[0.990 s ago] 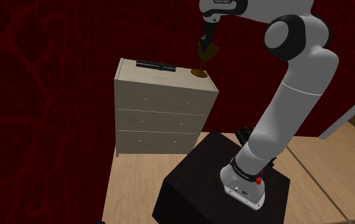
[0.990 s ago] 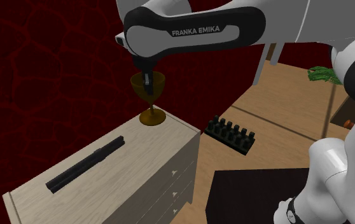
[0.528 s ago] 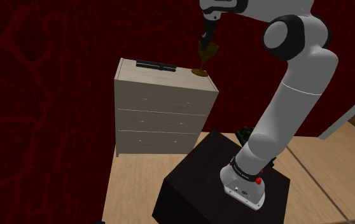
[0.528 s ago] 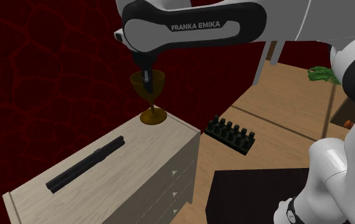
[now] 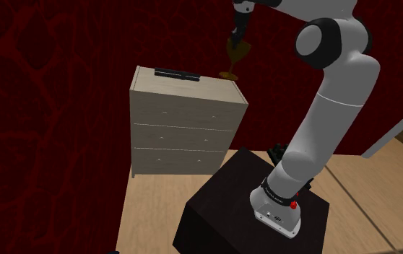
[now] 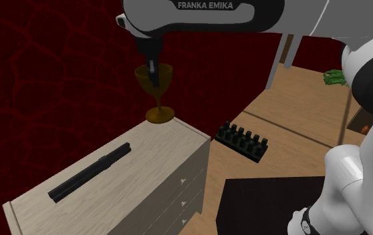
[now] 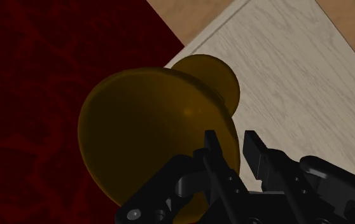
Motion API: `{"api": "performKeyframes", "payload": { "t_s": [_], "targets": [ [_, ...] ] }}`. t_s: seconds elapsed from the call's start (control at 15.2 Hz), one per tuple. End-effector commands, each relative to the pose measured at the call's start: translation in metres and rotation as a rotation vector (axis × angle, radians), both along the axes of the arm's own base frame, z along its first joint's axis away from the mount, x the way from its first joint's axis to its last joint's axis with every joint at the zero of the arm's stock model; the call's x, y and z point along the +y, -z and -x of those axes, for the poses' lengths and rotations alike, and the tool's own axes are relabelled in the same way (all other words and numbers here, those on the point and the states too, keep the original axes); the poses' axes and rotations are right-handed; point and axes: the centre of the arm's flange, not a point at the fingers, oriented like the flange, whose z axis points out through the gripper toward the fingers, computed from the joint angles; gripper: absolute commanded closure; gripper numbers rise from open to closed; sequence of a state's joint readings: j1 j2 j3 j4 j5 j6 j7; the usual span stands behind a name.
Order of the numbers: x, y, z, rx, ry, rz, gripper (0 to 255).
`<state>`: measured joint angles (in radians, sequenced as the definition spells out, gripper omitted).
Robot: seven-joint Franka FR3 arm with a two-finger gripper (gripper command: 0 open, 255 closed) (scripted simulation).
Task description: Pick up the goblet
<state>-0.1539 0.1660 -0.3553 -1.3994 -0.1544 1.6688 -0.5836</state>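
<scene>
as pincer (image 7: 230,140) clasps goblet (image 7: 151,121), rim visible.

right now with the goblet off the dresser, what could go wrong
The pincer clasps only one side of the goblet at the rim, so it could tilt or slip out. Its foot hangs just above a corner of the dresser, so a low sideways move might clip the top.

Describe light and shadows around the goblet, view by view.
Shoulder view: the amber goblet sits dim against the dark red wall. Second exterior view: even light, no shadow visible beneath it on the dresser top. Wrist view: faint sheen on its bowl.
</scene>
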Motion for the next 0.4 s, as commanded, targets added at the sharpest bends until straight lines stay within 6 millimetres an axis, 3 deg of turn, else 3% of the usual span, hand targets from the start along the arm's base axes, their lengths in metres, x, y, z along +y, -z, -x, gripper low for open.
{"api": "performKeyframes", "payload": {
  "t_s": [0.0,0.33],
  "targets": [
    [-0.001,-0.011,0.001,-0.001,0.0,0.001,255],
    [-0.001,-0.028,0.001,-0.001,0.0,0.001,255]
  ]
}}
